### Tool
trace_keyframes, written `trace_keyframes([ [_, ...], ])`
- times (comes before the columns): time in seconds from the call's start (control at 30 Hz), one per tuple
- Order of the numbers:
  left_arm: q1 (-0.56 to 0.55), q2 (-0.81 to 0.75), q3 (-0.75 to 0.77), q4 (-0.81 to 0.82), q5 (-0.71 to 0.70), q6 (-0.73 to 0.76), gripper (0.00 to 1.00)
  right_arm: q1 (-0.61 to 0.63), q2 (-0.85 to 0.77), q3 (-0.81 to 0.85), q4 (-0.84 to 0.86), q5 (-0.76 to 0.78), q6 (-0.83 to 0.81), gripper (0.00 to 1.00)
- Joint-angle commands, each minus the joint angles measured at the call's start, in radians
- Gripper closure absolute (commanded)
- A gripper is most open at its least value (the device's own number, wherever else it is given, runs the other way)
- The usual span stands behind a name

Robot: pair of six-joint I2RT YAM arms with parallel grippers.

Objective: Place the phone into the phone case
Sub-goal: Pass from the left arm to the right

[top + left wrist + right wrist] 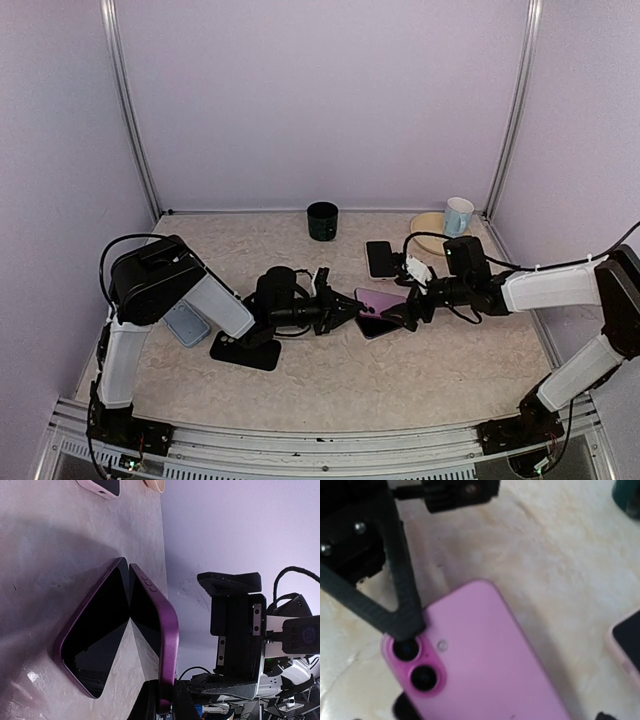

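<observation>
Phone [380, 299]'s clamped at its left end by left gripper [352, 305], tilted over another phone. Right gripper [412, 312]'s spread open opposite.

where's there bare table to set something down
Bare: the back left, between the left wall and the black cup; and the front strip between the phone and the near edge. Crowded: the back right, round the mug, plate and dark phone; and the middle, where the left hand and right hand meet at the phone.
</observation>
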Motion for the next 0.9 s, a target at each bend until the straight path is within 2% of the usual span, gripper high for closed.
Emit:
trace_keyframes([
  [0.0, 0.005, -0.009, -0.008, 0.032, 0.017, 0.016, 1.00, 0.007, 0.060, 0.086, -0.063, -0.012, -0.140, 0.00],
  [0.23, 0.006, -0.013, -0.019, 0.032, 0.019, 0.015, 1.00, 0.007, 0.176, 0.184, -0.238, -0.032, -0.308, 0.00],
  [0.5, 0.008, -0.017, -0.029, 0.034, 0.022, 0.014, 1.00, 0.005, 0.167, 0.182, -0.249, -0.068, -0.438, 0.00],
  [0.87, 0.008, -0.024, -0.031, 0.037, 0.030, 0.009, 1.00, 0.001, 0.258, 0.274, -0.313, -0.085, -0.503, 0.00],
])
